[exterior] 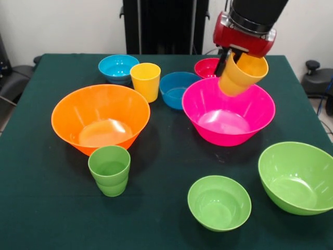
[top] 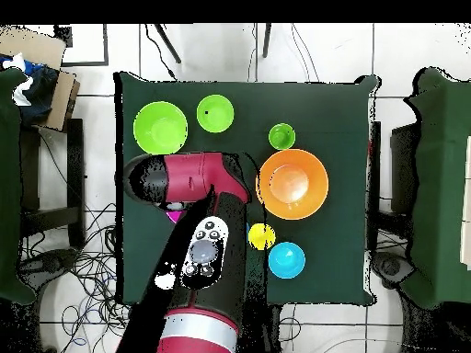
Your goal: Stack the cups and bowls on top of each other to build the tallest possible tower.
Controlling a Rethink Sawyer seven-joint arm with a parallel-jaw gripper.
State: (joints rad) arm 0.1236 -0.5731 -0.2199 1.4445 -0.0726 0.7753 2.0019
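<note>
The pincer point(exterior: 232, 61) grips the orange-yellow cup point(exterior: 242, 74) by its rim and holds it tilted in the air above the far rim of the large hot pink bowl point(exterior: 228, 112). That bowl rests on the table point(exterior: 47, 208); from overhead the arm seems to hide it almost wholly.

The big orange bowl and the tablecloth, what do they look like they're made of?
The orange bowl looks like glossy plastic: a bright highlight sits on its inner bottom and the wall seems thin. The table cover looks like matte dark green fabric, with no shine.
</note>
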